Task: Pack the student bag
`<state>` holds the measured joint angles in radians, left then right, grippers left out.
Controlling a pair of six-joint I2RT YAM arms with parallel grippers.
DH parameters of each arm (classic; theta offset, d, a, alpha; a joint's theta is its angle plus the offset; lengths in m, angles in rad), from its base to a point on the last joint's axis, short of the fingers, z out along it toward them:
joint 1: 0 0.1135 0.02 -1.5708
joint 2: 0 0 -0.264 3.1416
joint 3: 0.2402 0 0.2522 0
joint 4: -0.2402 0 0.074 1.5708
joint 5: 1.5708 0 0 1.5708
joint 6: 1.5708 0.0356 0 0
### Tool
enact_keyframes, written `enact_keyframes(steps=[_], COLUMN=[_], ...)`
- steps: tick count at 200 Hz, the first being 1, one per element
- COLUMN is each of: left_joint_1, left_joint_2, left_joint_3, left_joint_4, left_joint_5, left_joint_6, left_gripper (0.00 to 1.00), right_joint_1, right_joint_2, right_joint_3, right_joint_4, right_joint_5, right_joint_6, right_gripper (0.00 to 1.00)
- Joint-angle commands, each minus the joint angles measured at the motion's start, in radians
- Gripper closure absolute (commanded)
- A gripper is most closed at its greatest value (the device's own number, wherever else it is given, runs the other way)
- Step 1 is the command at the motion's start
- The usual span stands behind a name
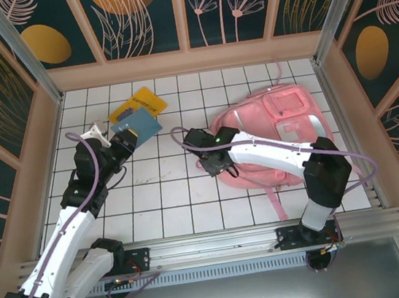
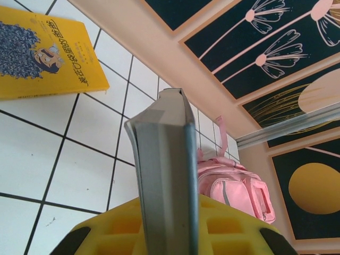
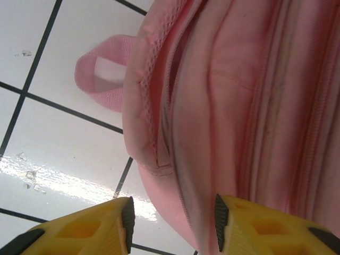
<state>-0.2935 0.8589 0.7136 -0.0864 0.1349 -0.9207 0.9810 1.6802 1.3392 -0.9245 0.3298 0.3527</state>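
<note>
student bag (image 3: 234, 95) edge between right pincer (image 3: 173, 213) fingers, jaws parted

yellow book (image 2: 37, 53): was cropped by the left edge at the left wrist; from above, its near corner was hidden behind the blue-grey book (image 1: 140, 127).
blue-grey book, lower end: was hidden inside the left gripper (image 2: 169, 228).
student bag (image 3: 239, 106): ran off the top and right edges at the right wrist; from above, its near-left part was covered by the right arm (image 1: 274, 155).
</note>
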Motion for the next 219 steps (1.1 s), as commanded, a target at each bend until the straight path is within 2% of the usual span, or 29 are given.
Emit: enact_keyframes(steps=[1, 56, 94, 113, 144, 182, 199, 219], left_joint_1=[0.006, 0.007, 0.006, 0.006, 0.006, 0.006, 0.006, 0.005], left_joint_2=[0.002, 0.018, 0.012, 0.01, 0.011, 0.029, 0.059, 0.12], left_joint_3=[-0.008, -0.016, -0.014, -0.019, -0.025, -0.028, -0.031, -0.037], left_joint_4=[0.06, 0.073, 0.066, 0.066, 0.075, 0.098, 0.125, 0.202], left_joint_5=[0.02, 0.051, 0.058, 0.06, 0.066, 0.099, 0.139, 0.244], left_joint_6=[-0.004, -0.017, -0.014, -0.014, -0.016, -0.019, -0.032, -0.068], left_gripper=[1.0, 1.0, 1.0, 1.0, 1.0, 1.0, 1.0, 1.0], right_joint_1=[0.005, -0.021, -0.066, -0.069, -0.071, -0.1, -0.154, -0.243], right_joint_2=[-0.039, -0.009, -0.002, -0.013, -0.046, -0.117, -0.178, -0.254], right_joint_3=[0.025, -0.047, -0.11, -0.115, -0.073, 0.016, 0.053, 0.093], right_joint_4=[-0.041, -0.005, 0.031, 0.042, 0.027, -0.025, -0.023, -0.018], right_joint_5=[0.053, 0.039, 0.051, 0.061, 0.061, 0.052, -0.048, -0.176], right_joint_6=[-0.007, -0.013, -0.014, -0.014, -0.014, -0.025, -0.042, -0.059], right_gripper=[0.54, 0.54, 0.6, 0.72, 1.0, 1.0, 1.0, 1.0])
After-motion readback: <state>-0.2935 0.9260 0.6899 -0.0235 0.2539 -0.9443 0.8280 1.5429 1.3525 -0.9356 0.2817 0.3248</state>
